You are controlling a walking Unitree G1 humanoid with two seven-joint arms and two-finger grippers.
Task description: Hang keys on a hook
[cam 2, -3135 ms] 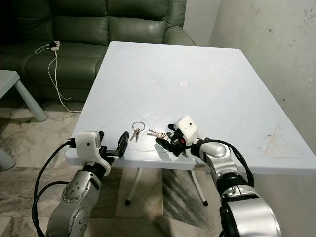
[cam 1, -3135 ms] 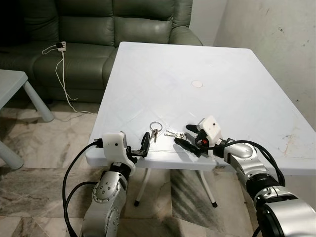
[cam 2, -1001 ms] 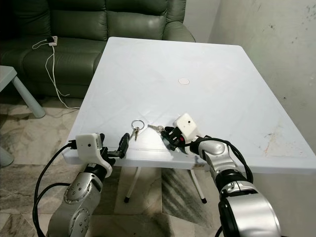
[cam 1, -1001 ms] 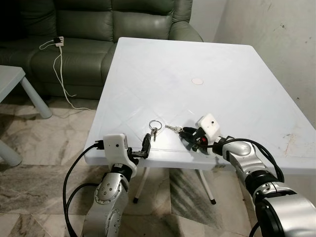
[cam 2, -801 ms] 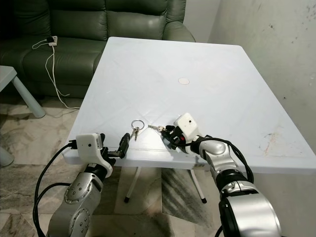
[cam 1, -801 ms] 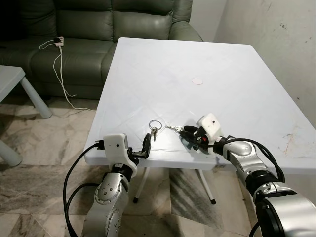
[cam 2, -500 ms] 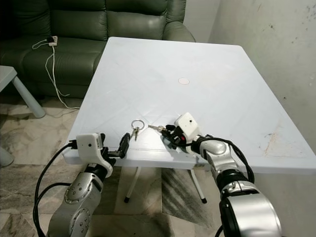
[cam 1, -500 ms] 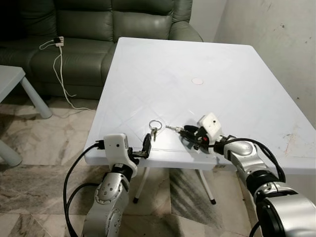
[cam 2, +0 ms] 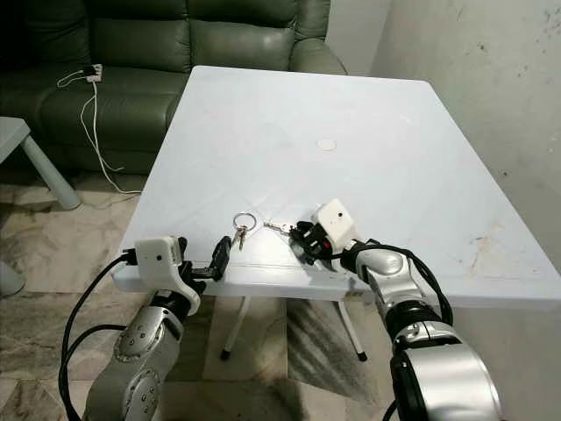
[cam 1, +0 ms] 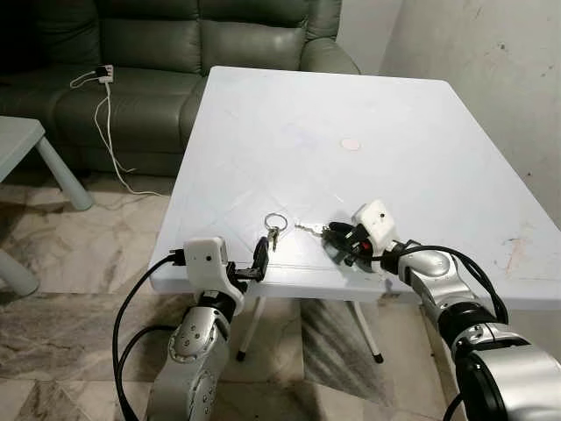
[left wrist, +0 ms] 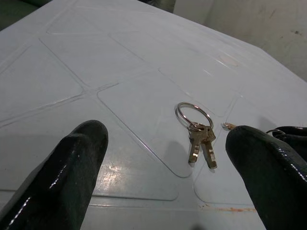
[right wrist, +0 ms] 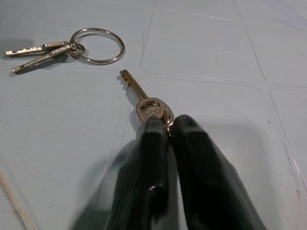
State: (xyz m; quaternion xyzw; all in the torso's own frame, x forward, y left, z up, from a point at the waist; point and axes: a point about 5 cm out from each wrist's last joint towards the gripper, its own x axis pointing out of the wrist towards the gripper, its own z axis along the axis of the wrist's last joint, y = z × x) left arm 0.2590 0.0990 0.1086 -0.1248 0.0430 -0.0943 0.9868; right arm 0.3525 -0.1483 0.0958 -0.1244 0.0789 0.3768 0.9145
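A silver ring with two keys (cam 1: pixel 274 230) lies flat near the front edge of the white table (cam 1: pixel 351 105); it shows close up as the key ring (left wrist: pixel 194 129). Just right of it, my right gripper (cam 1: pixel 331 237) is shut on the bow of a single brass key (right wrist: pixel 144 98), whose blade points toward the ring (right wrist: pixel 72 48). The key rests low on the tabletop. My left gripper (cam 1: pixel 260 254) hovers at the table's front edge, just short of the key ring, open with its fingers (left wrist: pixel 72 167) spread wide and nothing between them.
A small white disc (cam 1: pixel 350 144) lies mid-table. A dark green sofa (cam 1: pixel 175 44) stands behind the table, with a white power strip and cable (cam 1: pixel 107 83) on it. A small pale side table (cam 1: pixel 17 149) is at far left. A plaster wall (cam 1: pixel 491 70) borders the right.
Three seconds ago my right gripper stood open around the single key; now it is shut on it. Over the last second it has edged slightly right with the key. The left gripper has stayed put.
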